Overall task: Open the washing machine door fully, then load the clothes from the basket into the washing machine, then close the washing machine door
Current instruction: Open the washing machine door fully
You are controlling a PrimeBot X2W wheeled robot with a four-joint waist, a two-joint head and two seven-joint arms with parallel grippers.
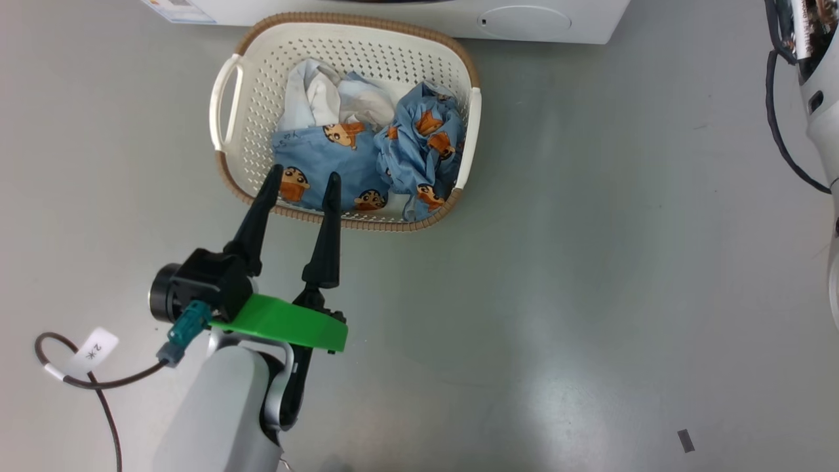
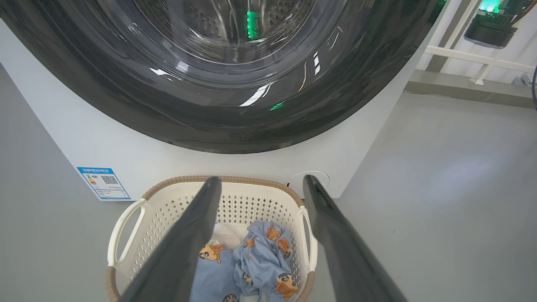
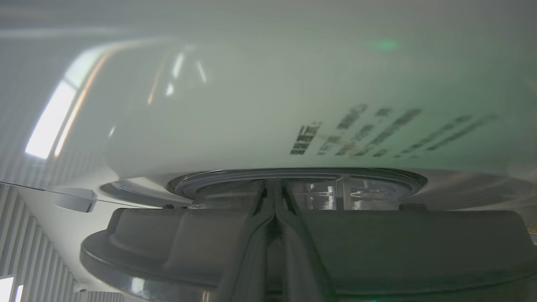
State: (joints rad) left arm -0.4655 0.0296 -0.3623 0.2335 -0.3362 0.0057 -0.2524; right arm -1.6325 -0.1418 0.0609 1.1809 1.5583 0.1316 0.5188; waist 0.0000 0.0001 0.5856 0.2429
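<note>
In the head view, the basket [image 1: 367, 19] is seen on the floor [image 1: 590, 262] just before the washer [image 1: 609, 16]. The clothes [image 1: 367, 151] are heaped inside it, blue printed pieces at the front and right, white ones at the back left. The left end effector [image 1: 304, 172] is held wide open above the near rim, with nothing between its fingers. In the left wrist view, the same wide-spread fingers are pointed over the basket toward the washer. The door [image 2: 260, 126] is seen above, its black rim lying against the white front, so it is judged shut or nearly so, and the drum [image 2: 201, 16] is seen through the glass. A blue sticker [image 2: 102, 182] and a round hatch [image 2: 295, 180] are seen low on the front panel. In the right wrist view, the right end effector [image 3: 273, 197] is closed tight, fingers pressed together. Its tips are set at a dark rounded rim with clear glass beyond, which is taken to be the door's edge. Whether anything is pinched cannot be told, as the picture is blurred. The task is judged to be at its first step: the door is not yet fully opened, no garment is lifted, and none is seen in the drum. Opening, loading of all the clothes and closing are left to be done.
</note>
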